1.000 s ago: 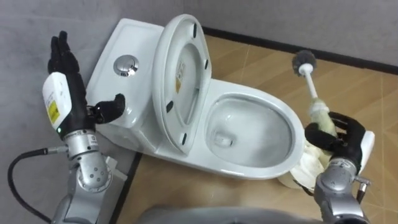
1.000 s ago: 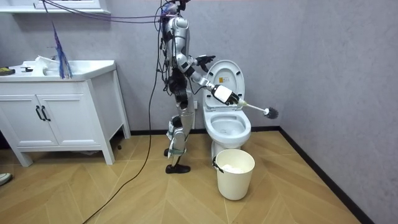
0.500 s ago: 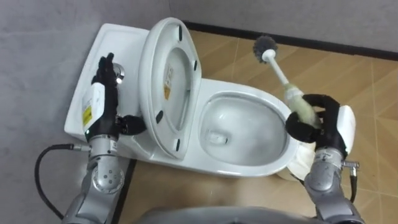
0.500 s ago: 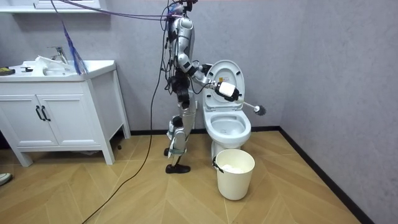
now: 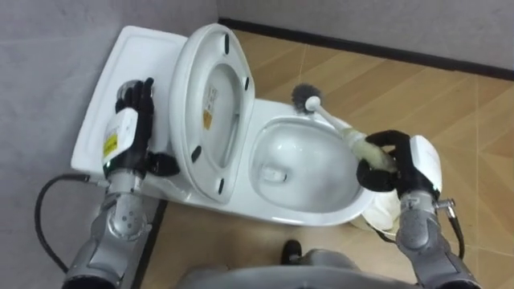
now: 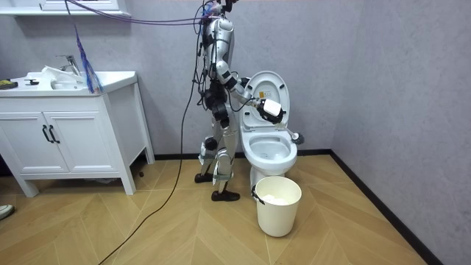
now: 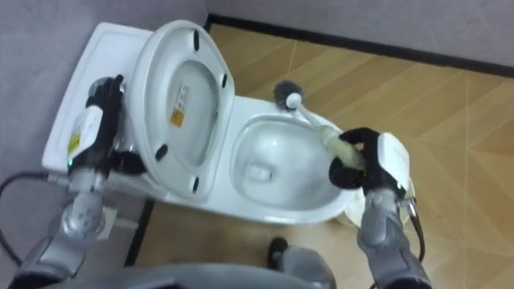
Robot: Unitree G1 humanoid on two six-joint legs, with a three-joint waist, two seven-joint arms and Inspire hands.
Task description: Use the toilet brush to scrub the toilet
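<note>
Wood floor (image 5: 458, 104) surrounds the toilet (image 5: 313, 215), lid (image 5: 205, 96) raised. My right hand (image 5: 387, 160) is curled round the brush (image 5: 337, 124) at its thick handle, with the bristle head over the bowl's far rim. Judged light and stiff, so hold the thick handle end. Left hand (image 5: 128, 132) is beside the lid, fingers straight.

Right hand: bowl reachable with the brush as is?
Probably yes: the lid stands raised, leaving the bowl open, and the right hand grips the brush with its head at the bowl's far rim.
</note>
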